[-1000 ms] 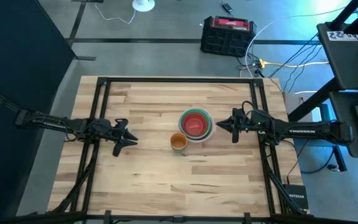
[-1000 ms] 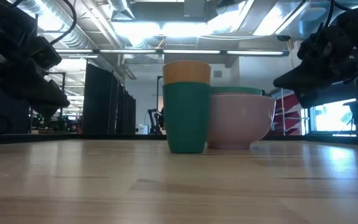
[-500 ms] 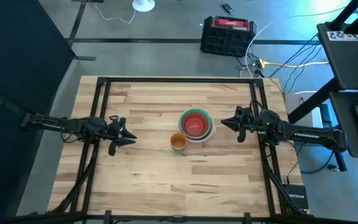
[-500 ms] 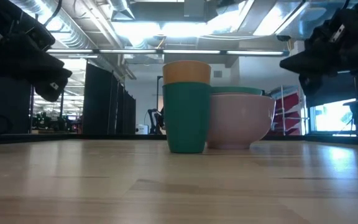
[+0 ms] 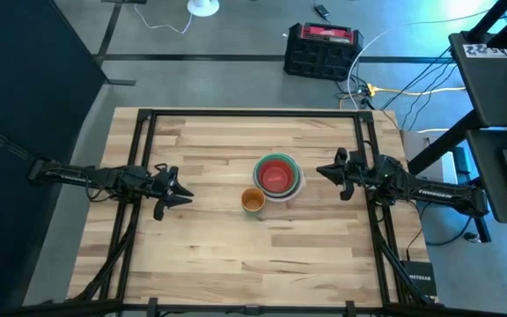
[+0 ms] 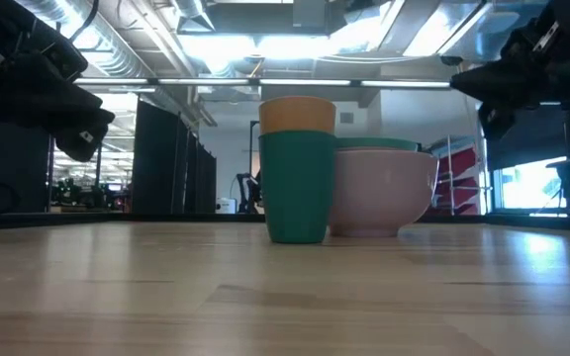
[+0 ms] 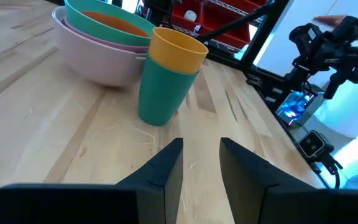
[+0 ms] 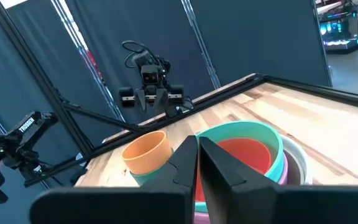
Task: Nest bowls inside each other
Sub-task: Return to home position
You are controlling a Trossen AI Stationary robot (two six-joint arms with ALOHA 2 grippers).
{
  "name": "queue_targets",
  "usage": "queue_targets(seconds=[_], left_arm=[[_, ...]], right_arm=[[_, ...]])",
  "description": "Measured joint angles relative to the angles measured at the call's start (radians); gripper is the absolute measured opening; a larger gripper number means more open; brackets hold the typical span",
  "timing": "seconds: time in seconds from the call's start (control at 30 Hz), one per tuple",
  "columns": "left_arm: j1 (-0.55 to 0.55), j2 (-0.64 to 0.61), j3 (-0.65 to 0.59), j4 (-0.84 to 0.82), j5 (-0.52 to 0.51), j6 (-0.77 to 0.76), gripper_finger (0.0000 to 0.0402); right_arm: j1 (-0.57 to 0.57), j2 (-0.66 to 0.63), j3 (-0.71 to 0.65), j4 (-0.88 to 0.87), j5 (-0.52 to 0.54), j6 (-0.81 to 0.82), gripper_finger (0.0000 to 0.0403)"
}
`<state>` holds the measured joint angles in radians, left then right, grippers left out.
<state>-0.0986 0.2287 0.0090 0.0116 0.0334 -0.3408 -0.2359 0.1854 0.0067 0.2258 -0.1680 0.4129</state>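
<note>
The bowls (image 5: 277, 176) stand nested in one stack at the table's middle, with a red one (image 8: 247, 152) innermost. Round it come a green one (image 8: 253, 134), a pink one (image 6: 384, 193) and a pale outer rim (image 5: 299, 182). The stack rests on the wood by its base. My left gripper (image 5: 186, 197) hovers left of the stack, pointing at it. Its fingers (image 7: 166, 168) are open with a narrow gap and nothing between them. My right gripper (image 5: 320, 171) hovers right of the stack, shut and empty (image 8: 197, 155).
An orange cup sits inside a teal cup (image 5: 252, 200), standing upright just near-left of the bowls and close against them (image 6: 297, 173). Black frame rails (image 5: 139, 176) cross the table at both sides under the arms. Bare wood lies toward the near edge (image 5: 253, 255).
My right gripper has drawn back from the bowls toward the table's right edge, risen and tipped up toward level, staying shut. My left gripper has tipped its nose upward. The bowls and cups have not moved.
</note>
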Motion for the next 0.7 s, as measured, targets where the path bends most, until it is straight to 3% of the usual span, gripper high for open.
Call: queue_targets(seconds=[0.7], left_arm=[[0.0, 0.0, 0.0, 0.0, 0.001, 0.0, 0.0088]], right_arm=[[0.0, 0.001, 0.0, -0.02, 0.0, 0.0, 0.0]])
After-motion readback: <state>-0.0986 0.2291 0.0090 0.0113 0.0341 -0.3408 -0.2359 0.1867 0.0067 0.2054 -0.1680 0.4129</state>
